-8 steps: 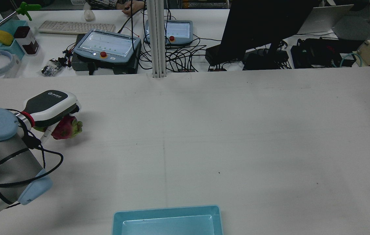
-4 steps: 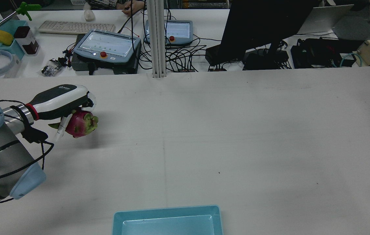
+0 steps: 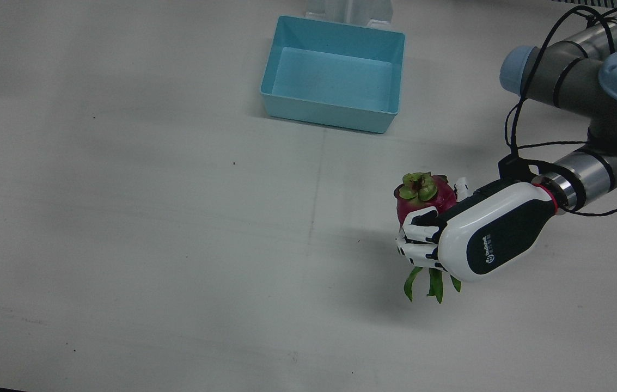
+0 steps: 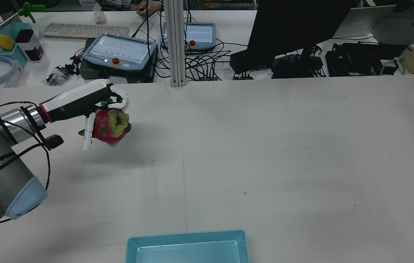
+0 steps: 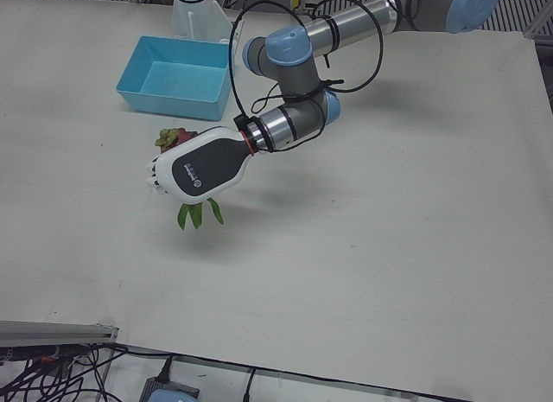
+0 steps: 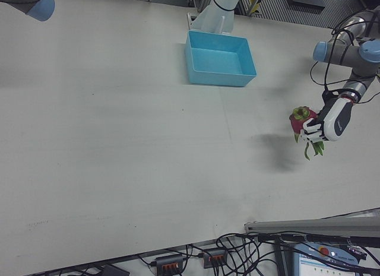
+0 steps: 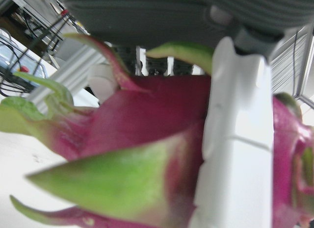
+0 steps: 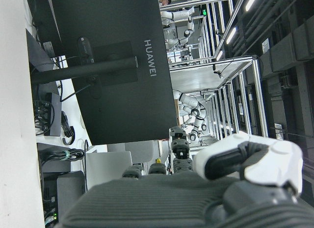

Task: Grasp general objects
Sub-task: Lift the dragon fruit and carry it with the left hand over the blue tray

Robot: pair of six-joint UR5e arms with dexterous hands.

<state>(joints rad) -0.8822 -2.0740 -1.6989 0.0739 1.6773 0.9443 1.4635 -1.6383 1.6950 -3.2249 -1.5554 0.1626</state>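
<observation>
A pink dragon fruit (image 3: pixel 423 199) with green scales is held in my left hand (image 3: pixel 477 234), lifted above the white table. In the rear view the hand (image 4: pixel 79 100) is at the left with the fruit (image 4: pixel 111 127) under its fingers. The left-front view shows the hand (image 5: pixel 199 164) over the fruit (image 5: pixel 175 137), green leaves hanging below. The right-front view shows both at the right, hand (image 6: pixel 332 123) and fruit (image 6: pixel 301 117). The left hand view is filled by the fruit (image 7: pixel 147 125) with a white finger (image 7: pixel 240 139) across it. Only part of my right hand (image 8: pixel 245 162) shows, in its own view.
A light blue bin (image 3: pixel 335 114) stands near the robot's side of the table, also in the rear view (image 4: pixel 185 237) and the left-front view (image 5: pixel 168 104). Behind the table's far edge are a monitor (image 4: pixel 294 29), teach pendants (image 4: pixel 119 51) and cables.
My left hand has risen and moved right and away from the robot with the dragon fruit in it. The fruit now hangs higher above the table.
</observation>
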